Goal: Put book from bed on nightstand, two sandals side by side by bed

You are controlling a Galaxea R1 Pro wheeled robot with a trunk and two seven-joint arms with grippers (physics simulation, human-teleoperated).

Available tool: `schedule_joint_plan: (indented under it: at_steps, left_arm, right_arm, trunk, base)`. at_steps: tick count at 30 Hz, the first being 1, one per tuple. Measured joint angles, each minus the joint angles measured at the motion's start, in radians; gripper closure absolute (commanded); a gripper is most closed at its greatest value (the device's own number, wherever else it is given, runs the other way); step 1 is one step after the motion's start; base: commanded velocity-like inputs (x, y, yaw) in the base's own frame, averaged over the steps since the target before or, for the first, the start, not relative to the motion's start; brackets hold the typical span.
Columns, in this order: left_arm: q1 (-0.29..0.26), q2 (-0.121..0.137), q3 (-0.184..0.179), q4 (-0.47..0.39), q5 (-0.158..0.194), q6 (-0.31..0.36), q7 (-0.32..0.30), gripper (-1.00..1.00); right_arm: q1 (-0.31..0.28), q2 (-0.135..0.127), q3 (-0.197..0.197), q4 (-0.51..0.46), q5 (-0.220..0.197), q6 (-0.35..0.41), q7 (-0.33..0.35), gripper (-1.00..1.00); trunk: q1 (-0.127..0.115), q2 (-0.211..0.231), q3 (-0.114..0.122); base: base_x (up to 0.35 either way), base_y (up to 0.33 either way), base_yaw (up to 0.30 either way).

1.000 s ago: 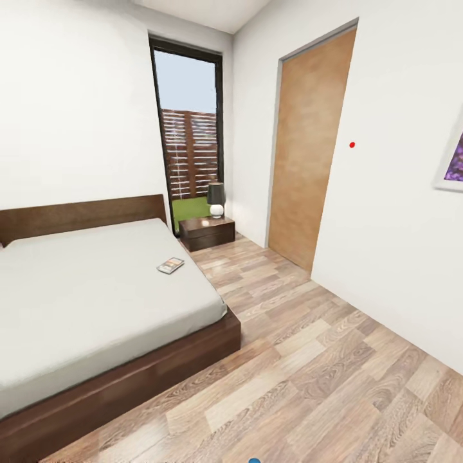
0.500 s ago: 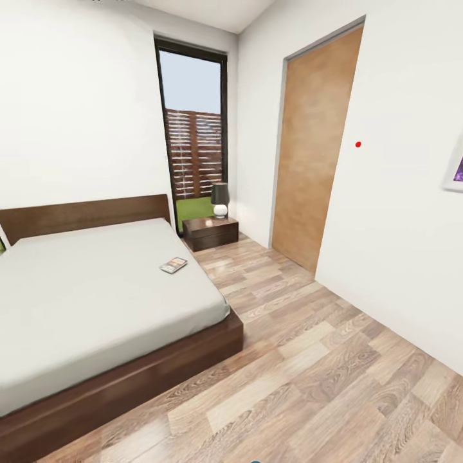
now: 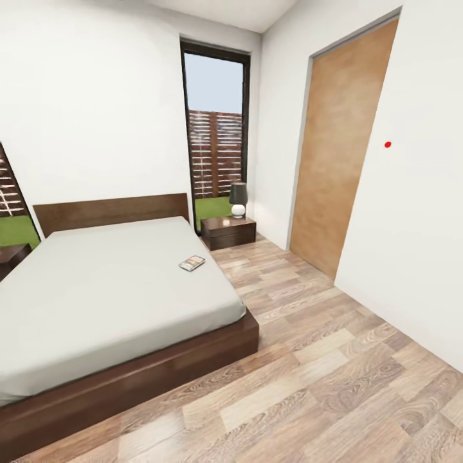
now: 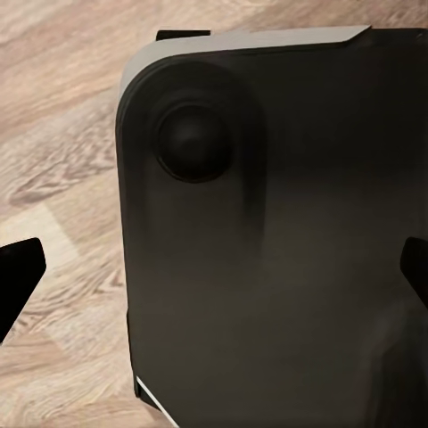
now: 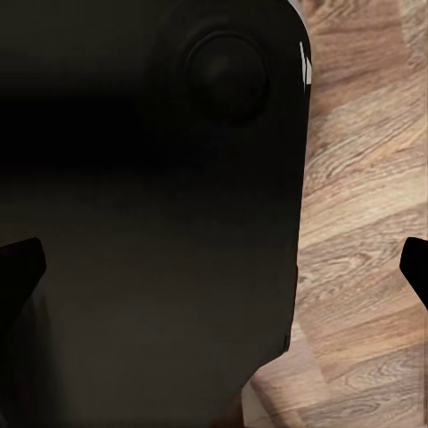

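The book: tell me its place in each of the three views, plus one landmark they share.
Head view: the book lies on the bed, near its window-side edge.
Left wrist view: not in it.
Right wrist view: not in it.
Shared landmark: the wood-plank floor.

From my remote console I count one bed (image 3: 116, 289), one book (image 3: 191, 263) on it, two nightstands (image 3: 228, 232) (image 3: 11, 256), one lamp (image 3: 238, 199), two windows (image 3: 217, 122) (image 3: 13, 206), one wooden door panel (image 3: 337, 148), all well ahead of my claws.
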Motion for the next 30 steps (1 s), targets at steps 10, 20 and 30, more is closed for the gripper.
schedule_joint_plan:
  at_steps: [10, 20, 30]
  left_arm:
    - [0.0, 0.0, 0.0, 0.0, 0.0, 0.0, 0.0, -1.0]
    - [0.0, 0.0, 0.0, 0.0, 0.0, 0.0, 0.0, -1.0]
    - [0.0, 0.0, 0.0, 0.0, 0.0, 0.0, 0.0, -1.0]
  right_arm:
    - [0.0, 0.0, 0.0, 0.0, 0.0, 0.0, 0.0, -1.0]
    - [0.0, 0.0, 0.0, 0.0, 0.0, 0.0, 0.0, -1.0]
    - [0.0, 0.001, 0.0, 0.0, 0.0, 0.0, 0.0, -1.0]
  trunk:
    - [0.0, 0.0, 0.0]
    - [0.0, 0.0, 0.0]
    - [0.0, 0.0, 0.0]
  base:
    - [0.0, 0.0, 0.106]
    - [0.0, 0.0, 0.217]
    - [0.0, 0.0, 0.121]
